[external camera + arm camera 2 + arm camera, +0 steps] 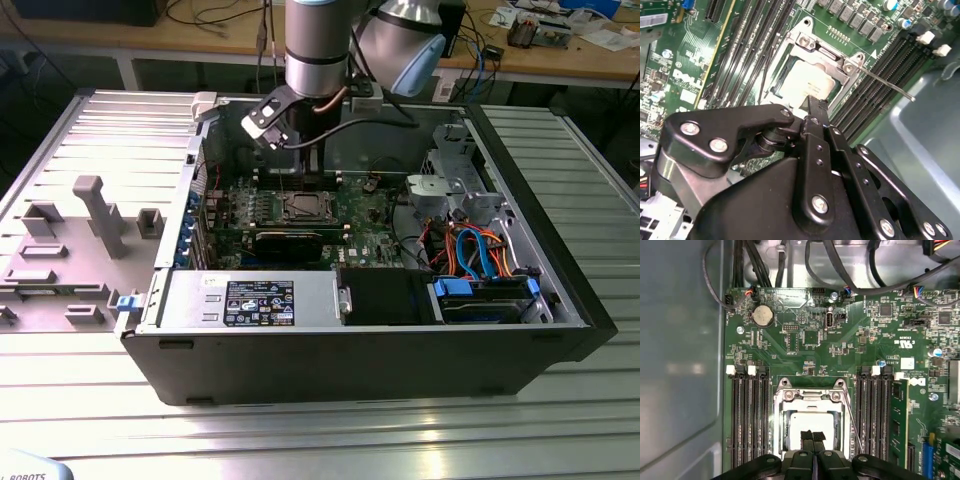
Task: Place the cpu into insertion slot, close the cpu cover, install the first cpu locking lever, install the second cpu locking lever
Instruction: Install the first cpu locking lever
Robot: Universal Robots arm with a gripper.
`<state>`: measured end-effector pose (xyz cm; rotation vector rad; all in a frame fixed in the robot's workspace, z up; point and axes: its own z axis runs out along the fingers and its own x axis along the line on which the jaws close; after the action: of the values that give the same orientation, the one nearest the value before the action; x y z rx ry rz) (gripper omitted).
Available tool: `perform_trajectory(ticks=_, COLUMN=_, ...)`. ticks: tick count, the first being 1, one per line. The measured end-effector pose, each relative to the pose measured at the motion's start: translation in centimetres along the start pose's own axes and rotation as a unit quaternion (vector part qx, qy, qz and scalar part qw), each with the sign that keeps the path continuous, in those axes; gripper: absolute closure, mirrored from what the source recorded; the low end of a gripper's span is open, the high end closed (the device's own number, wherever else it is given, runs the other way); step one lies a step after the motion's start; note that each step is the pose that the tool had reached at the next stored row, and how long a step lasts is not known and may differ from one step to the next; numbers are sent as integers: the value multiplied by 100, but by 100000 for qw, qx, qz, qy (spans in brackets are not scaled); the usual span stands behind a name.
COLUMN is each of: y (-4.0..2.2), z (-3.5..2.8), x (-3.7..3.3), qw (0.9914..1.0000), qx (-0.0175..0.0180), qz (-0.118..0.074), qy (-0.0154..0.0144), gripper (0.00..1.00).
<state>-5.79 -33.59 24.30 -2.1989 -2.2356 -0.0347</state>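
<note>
cpu [812,421] in insertion slot [781,386], between memory slots [747,415], inside computer case [350,370]

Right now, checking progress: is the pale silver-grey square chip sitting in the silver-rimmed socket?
Yes, the pale silver-grey square chip lies inside the silver-rimmed socket.

The cpu [799,423] is pale matt metal, the cpu cover [810,396] shiny metal, the claw [813,434] matt black
</note>
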Motion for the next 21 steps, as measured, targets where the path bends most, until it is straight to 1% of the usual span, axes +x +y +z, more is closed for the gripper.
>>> perform_trajectory(ticks=5, y=1, z=-133, x=2, qw=100000, qx=52, qz=2, qy=1, gripper=89)
perform_trajectory(ticks=10, y=2, z=-224, x=4, qw=100000, qx=96, qz=2, qy=3, gripper=89)
perform_trajectory(ticks=12, y=3, z=-238, x=5, qw=100000, qx=104, qz=3, qy=6, gripper=89)
perform_trajectory(ticks=21, y=3, z=-243, x=5, qw=100000, qx=106, qz=1, qy=4, gripper=89)
